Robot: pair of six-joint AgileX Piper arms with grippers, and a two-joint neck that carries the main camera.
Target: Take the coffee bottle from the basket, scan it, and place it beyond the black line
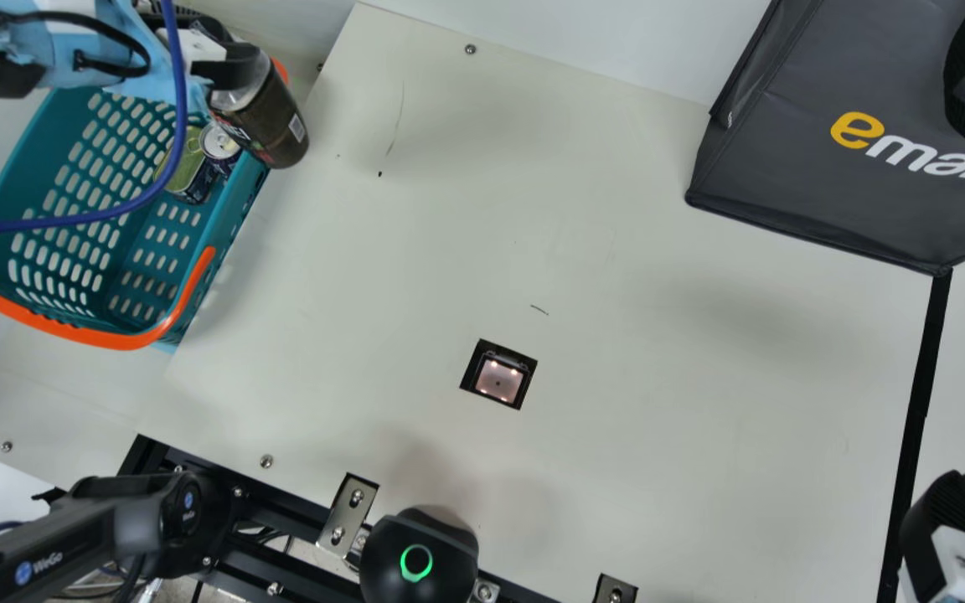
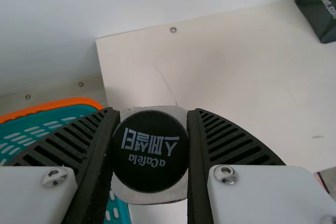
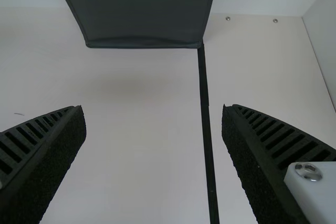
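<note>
At the frame's upper left, my left gripper (image 2: 150, 113) grasps the coffee bottle (image 1: 269, 126) by the basket's rim (image 1: 235, 201). Lifting out seems done; next I should bring its barcode (image 1: 296, 127) over the scanner (image 1: 499, 381), just below centre.

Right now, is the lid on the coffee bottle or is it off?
It's on. The black lid sits on top of the coffee bottle, which my left claw is holding.

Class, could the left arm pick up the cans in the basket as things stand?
Probably not: the left gripper is shut on the coffee bottle, and would likely need freeing before grasping the cans.
</note>
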